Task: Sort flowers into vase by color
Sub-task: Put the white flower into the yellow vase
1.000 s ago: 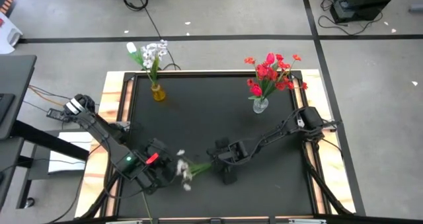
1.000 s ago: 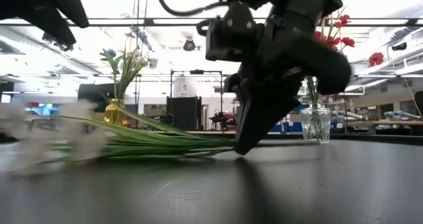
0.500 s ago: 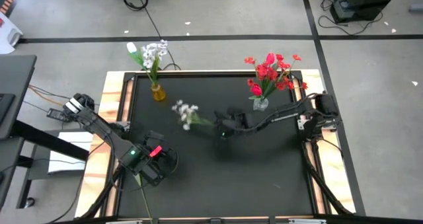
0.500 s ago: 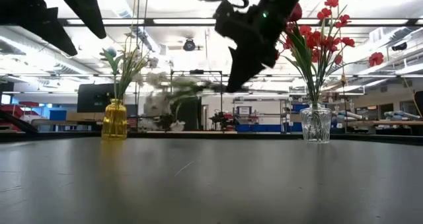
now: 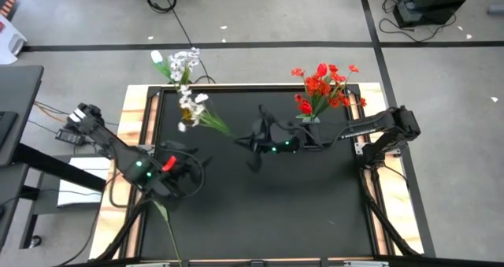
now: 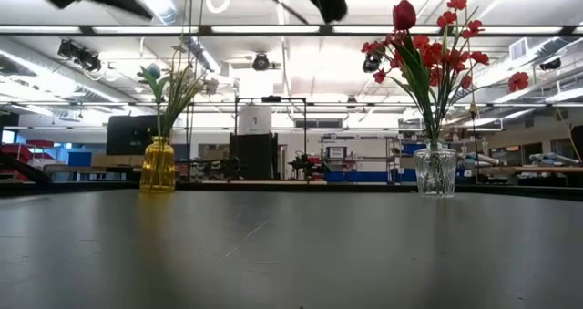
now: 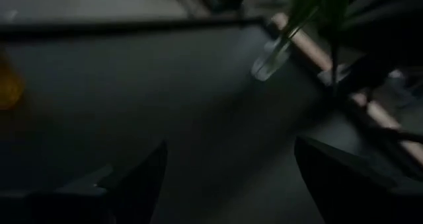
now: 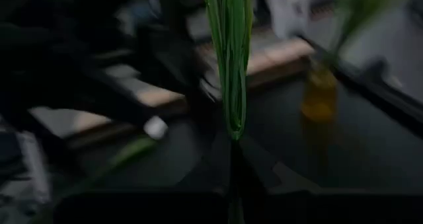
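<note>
The right hand (image 5: 250,141) is raised over the middle of the dark surface (image 5: 260,212), pinched tight on the green stems of a white sprig (image 5: 191,107) whose blooms reach out toward the yellow vase (image 6: 158,166) at the far left, which already holds white flowers (image 5: 180,63); gripping the stems at their very ends leaves no ends free to enter the neck. The left hand (image 5: 179,171) hovers near the surface's left edge with its fingers (image 7: 135,184) spread wide and nothing between them. The red flowers (image 5: 324,84) stand in the clear vase (image 6: 436,169) at the far right, so white belongs left.
</note>
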